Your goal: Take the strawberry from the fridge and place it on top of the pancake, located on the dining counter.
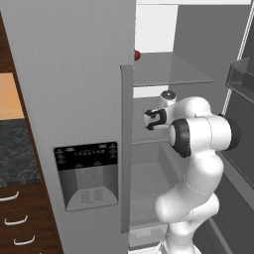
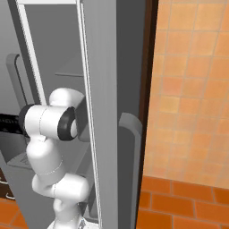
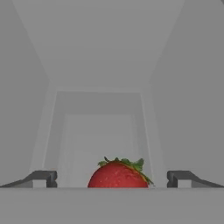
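The fridge stands with its right-hand door swung wide, and the white arm reaches up from the lower right of the left base view into the open compartment. The closed left door carries a black dispenser panel and a long grey handle along its inner edge.

The strawberry sits inside the fridge, right in front of the gripper, at the level of the hand. In the hand view the strawberry is red with a green leafy cap, and it lies low in the middle of the picture.

The pincer is spread wide apart and grips nothing. One fingertip stands to one side of the berry and the other to the opposite side, each clear of it with a gap between. Beyond the berry, the pale grey back and side walls of the fridge recede.

In the right base view the arm bends behind the edge of the open door, beside an orange tiled wall.
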{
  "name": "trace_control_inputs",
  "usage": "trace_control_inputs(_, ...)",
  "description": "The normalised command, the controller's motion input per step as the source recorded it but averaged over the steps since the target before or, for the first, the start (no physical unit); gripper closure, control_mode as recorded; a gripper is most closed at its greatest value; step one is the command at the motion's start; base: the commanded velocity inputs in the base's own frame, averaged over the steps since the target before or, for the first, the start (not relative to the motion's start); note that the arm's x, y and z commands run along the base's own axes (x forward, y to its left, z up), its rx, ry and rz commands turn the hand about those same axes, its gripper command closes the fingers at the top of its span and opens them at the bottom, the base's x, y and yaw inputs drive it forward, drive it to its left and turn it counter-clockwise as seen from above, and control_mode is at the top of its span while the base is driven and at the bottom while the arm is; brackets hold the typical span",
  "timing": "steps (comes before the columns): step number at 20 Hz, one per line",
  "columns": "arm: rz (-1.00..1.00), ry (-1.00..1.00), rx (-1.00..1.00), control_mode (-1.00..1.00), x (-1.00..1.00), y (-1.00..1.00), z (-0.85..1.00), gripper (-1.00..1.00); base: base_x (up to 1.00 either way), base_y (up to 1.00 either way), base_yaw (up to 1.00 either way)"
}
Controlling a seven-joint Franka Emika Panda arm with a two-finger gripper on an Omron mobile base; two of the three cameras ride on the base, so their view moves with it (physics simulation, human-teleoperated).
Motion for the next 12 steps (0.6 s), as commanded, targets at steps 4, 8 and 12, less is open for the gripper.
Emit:
trace_control_inputs(4, 0.0, 0.0, 0.0, -1.0, 0.0, 0.0, -0.09, 1.0, 0.0, 0.0, 0.0)
trace_control_inputs(8, 0.0, 0.0, 0.0, -1.0, 0.0, 0.0, -0.02, 1.0, 0.0, 0.0, 0.0)
trace_control_inputs(12, 0.0, 0.0, 0.0, -1.0, -0.01, 0.0, 0.0, 1.0, 0.0, 0.0, 0.0)
